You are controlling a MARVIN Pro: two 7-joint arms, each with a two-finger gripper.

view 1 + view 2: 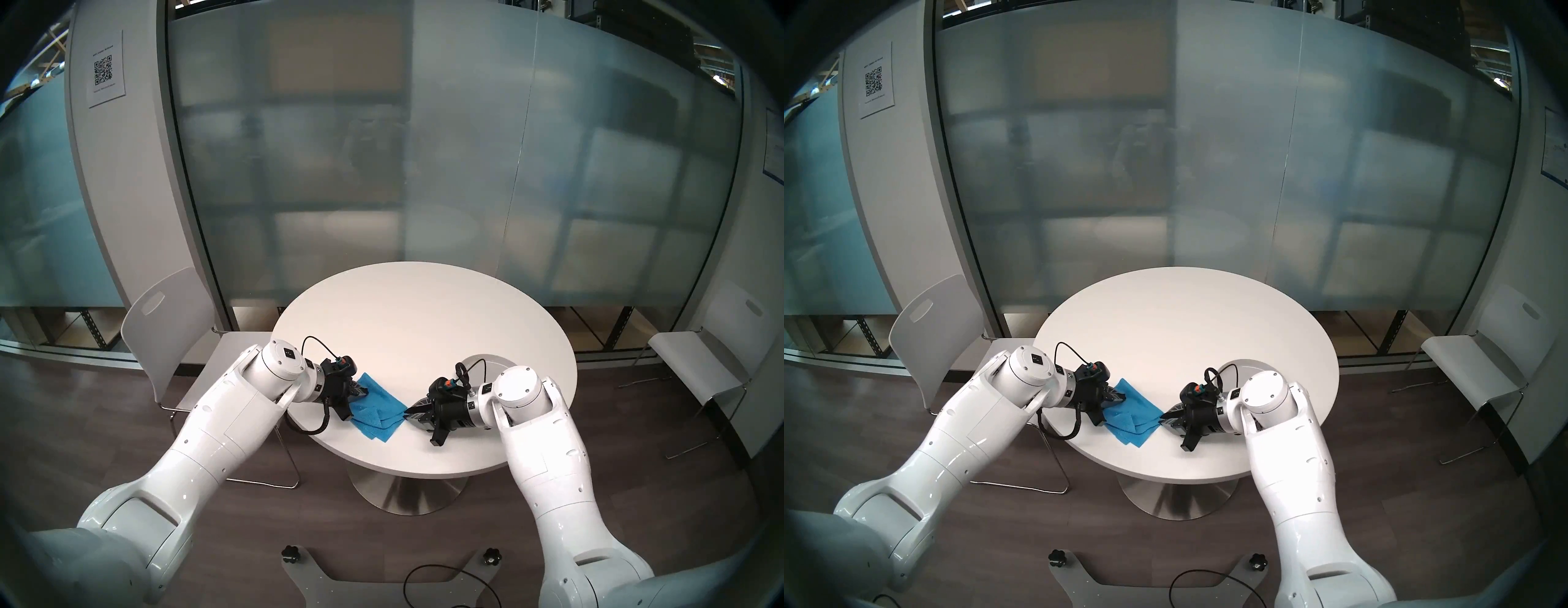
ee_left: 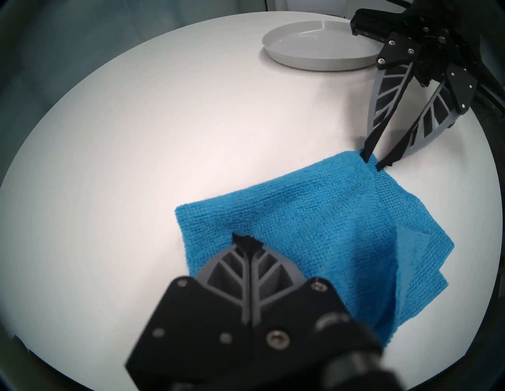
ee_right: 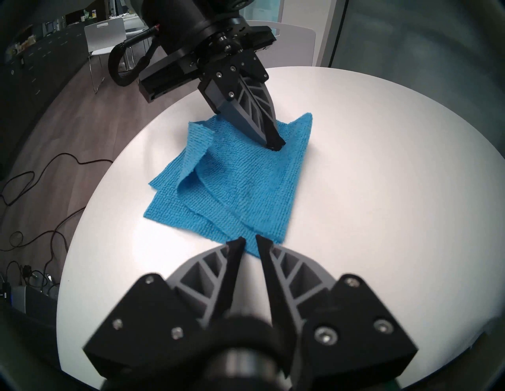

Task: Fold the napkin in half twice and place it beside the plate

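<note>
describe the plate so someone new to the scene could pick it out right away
On the round white table, look to the robot's right, behind the right hand. The plate sits there, apart from the blue napkin. It is the only dish: round, plain light grey, low raised rim.

From my head views the plate [image 1: 488, 361] sits mostly hidden behind my right arm, in the left wrist view its right end is covered by the right jaws, napkin [image 2: 314, 218] edge tucked out of sight under my left jaws.
</note>
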